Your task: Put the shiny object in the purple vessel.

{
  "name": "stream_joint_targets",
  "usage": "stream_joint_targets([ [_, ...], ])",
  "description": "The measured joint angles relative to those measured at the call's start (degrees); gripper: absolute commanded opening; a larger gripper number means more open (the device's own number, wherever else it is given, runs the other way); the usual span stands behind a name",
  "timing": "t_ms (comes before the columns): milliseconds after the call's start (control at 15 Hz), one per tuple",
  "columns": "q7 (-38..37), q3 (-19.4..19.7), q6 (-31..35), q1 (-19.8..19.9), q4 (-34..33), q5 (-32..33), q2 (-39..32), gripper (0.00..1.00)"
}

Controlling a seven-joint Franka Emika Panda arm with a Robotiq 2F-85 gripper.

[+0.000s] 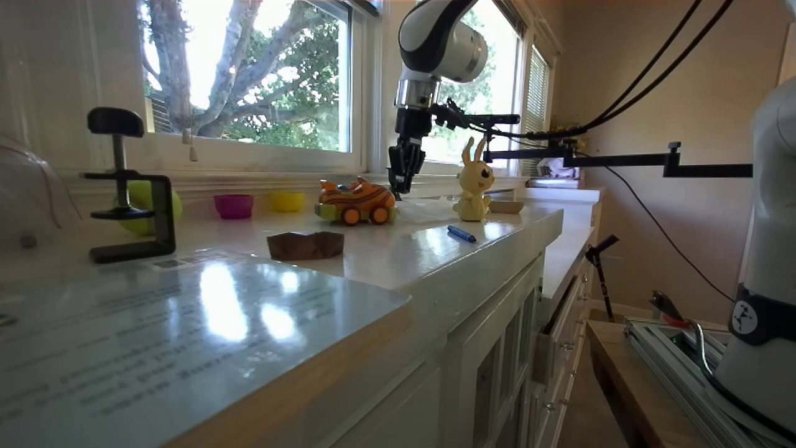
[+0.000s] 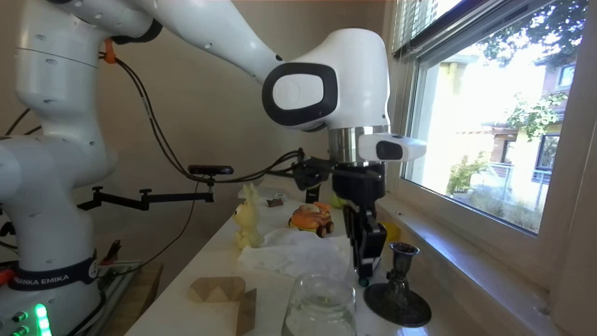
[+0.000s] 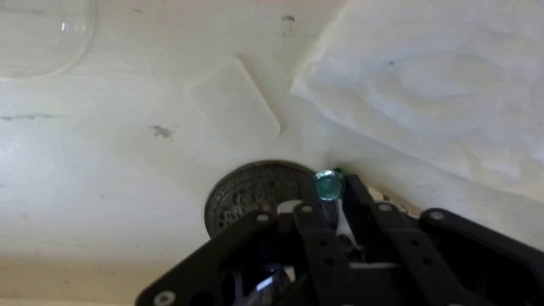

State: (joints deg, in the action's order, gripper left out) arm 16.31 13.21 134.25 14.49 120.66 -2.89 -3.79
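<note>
The shiny object point(image 3: 329, 185) is a small, glinting teal piece, gem-like, between my fingertips in the wrist view. It also shows as a green dot under the fingertips in an exterior view point(image 2: 364, 282). My gripper point(image 3: 328, 182) is shut on it, pointing down, low over the white counter; it also shows in both exterior views point(image 1: 401, 185) point(image 2: 366, 268). The purple vessel point(image 1: 234, 206) is a small magenta bowl near the window wall, beyond the orange vehicle from my gripper. It is out of view in the wrist view and does not show in the other exterior picture.
A dark metal candlestick point(image 2: 399, 289) stands close beside my fingers. An upturned glass point(image 2: 321, 303) and white cloth point(image 2: 298, 252) are near. The orange toy vehicle point(image 1: 356, 202), yellow bowl point(image 1: 286, 201), rabbit figure point(image 1: 474, 186), brown paper piece point(image 1: 305, 246) and clamp point(image 1: 165, 211) stand along the counter.
</note>
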Motion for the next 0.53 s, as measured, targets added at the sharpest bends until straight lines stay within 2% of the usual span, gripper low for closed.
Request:
stream_joint_targets([
  [533,0.05,-3.26,-3.12,-3.34,-7.24,-0.23,2.83,0.05],
])
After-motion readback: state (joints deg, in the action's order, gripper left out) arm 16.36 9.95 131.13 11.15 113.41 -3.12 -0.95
